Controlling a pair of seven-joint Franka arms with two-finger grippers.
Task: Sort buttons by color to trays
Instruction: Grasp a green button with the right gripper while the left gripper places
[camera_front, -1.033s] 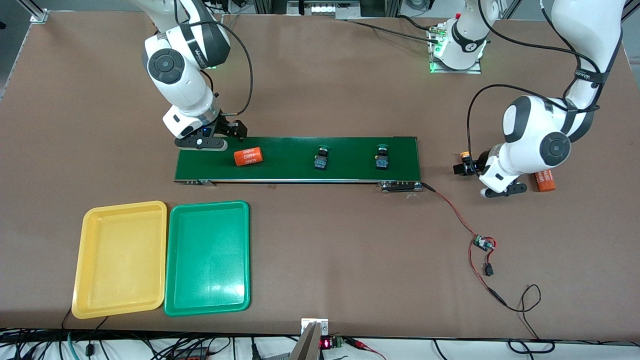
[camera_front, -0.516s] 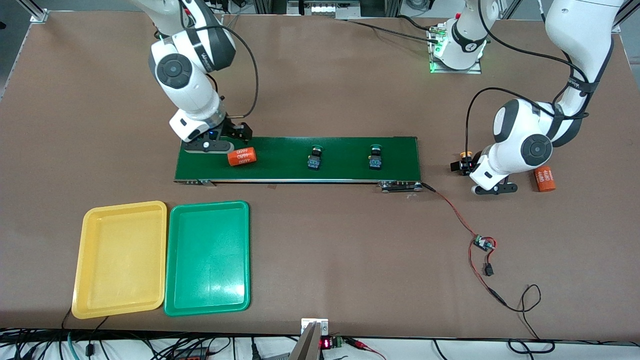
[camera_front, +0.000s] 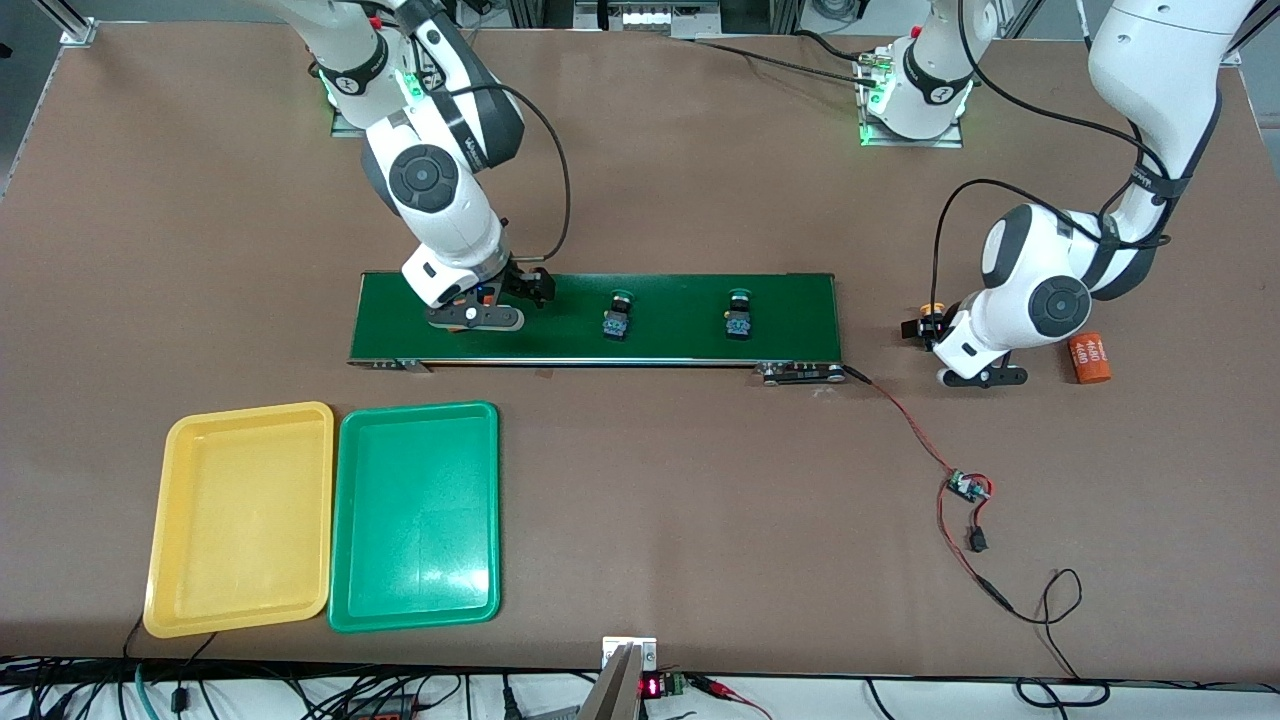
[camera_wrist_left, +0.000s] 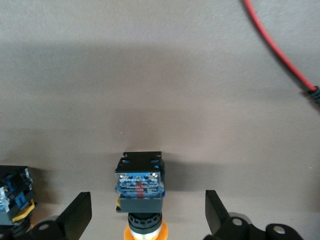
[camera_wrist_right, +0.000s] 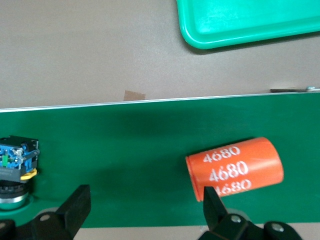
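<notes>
Both shallow plastic trays, yellow (camera_front: 240, 518) and green (camera_front: 414, 515), lie empty. Two green-capped buttons (camera_front: 617, 314) sit on the dark green belt (camera_front: 680, 300). The right claw (camera_front: 478, 303) gapes over an orange cylinder (camera_wrist_right: 234, 169); the left claw (camera_wrist_left: 145, 220) gapes around an orange-capped button (camera_wrist_left: 140, 184) on the tabletop (camera_front: 640, 480).

White numerals reading "4680" are showing three times, in rows, on the side of the orange cylinder (camera_wrist_right: 234, 169) lying on the green conveyor belt (camera_wrist_right: 130, 150). A second orange cylinder (camera_front: 1090, 358), lying on the surface toward the left arm's end, is carrying the same "4680" in white. A small red display (camera_front: 651, 687) at the surface's edge nearest the front camera is glowing, but its digits cannot be read.
</notes>
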